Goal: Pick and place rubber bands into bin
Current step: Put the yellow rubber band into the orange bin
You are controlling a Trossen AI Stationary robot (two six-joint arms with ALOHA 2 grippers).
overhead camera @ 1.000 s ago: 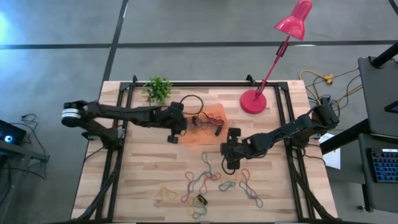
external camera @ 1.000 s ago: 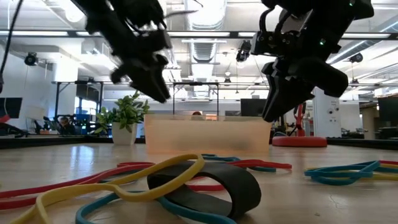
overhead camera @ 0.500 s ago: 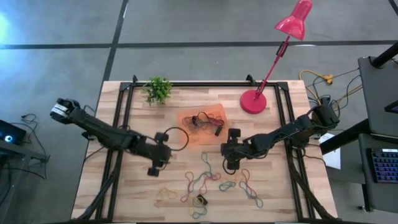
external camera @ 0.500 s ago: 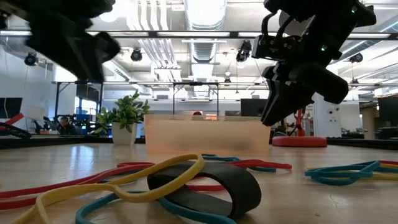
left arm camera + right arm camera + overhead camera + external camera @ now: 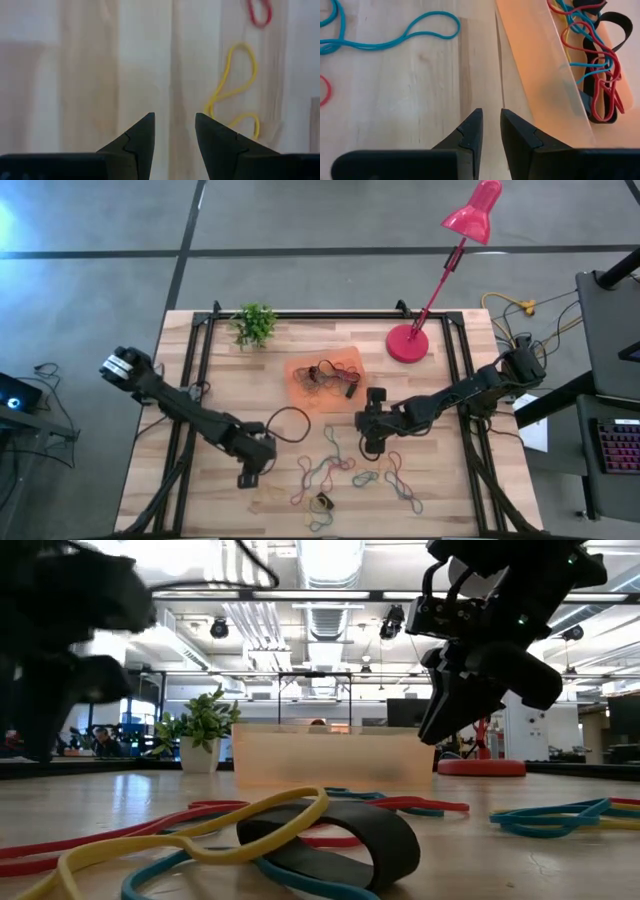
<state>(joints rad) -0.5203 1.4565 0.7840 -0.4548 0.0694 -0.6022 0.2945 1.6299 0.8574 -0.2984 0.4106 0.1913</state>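
— Where is the left pincer (image 5: pixel 249 477) from where you stand?

— Low over the pale wooden slatted table (image 5: pixel 230 395), near its front-left part. Its two dark fingers (image 5: pixel 136 141) stand a narrow gap apart with nothing between them. Just ahead of the tips, slightly to one side, lies a thin yellow rubber loop (image 5: pixel 234 97), twisted into a figure-eight and flat on the wood, not touching the fingers. A small red loop (image 5: pixel 259 13) lies farther out beyond it.

— And the shallow translucent orange rectangular bin (image 5: pixel 299 397)?

— Well apart from that pincer, toward the middle of the table. Inside is a tangle of bands (image 5: pixel 330 377): red, blue, yellow, and a broad black one.

— The right pincer (image 5: pixel 369 448)?

— Just beside the bin's near corner, hanging above the table. Its fingers (image 5: pixel 469 135) are almost closed, only a slim gap, and empty. The bin's orange wall (image 5: pixel 545 75) runs just past the tips on one side; a thin blue loop (image 5: pixel 395 37) lies on bare wood on the other.

— Are loose bands left?

— Plenty, scattered on the front of the table (image 5: pixel 345 475) between the two pincers, in red, green, blue and yellow. From table height, a wide black band (image 5: pixel 335 840) stands curled among yellow, red and blue ones.

— Anything else?

— A red desk lamp (image 5: pixel 440 270) and a small green plant (image 5: pixel 254 323) stand along the far edge.
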